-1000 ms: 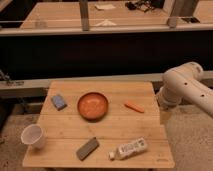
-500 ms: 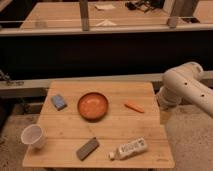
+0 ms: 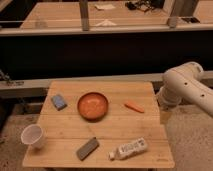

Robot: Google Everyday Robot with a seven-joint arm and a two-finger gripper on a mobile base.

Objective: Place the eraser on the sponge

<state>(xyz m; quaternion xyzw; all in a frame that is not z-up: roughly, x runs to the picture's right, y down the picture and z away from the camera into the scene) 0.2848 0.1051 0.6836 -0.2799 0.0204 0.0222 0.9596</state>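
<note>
The eraser [image 3: 87, 148], a flat grey block, lies near the wooden table's front edge, left of centre. The sponge [image 3: 58, 102] is a small blue pad at the table's back left. My white arm [image 3: 184, 89] reaches in from the right. My gripper [image 3: 164, 114] hangs below it, just off the table's right edge. It is far from both the eraser and the sponge and holds nothing that I can see.
An orange bowl [image 3: 93, 105] sits mid-table between the sponge and a carrot [image 3: 133, 106]. A white cup [image 3: 33, 136] stands at the front left corner. A white bottle [image 3: 128, 148] lies on its side right of the eraser. A dark counter runs behind the table [image 3: 115, 127].
</note>
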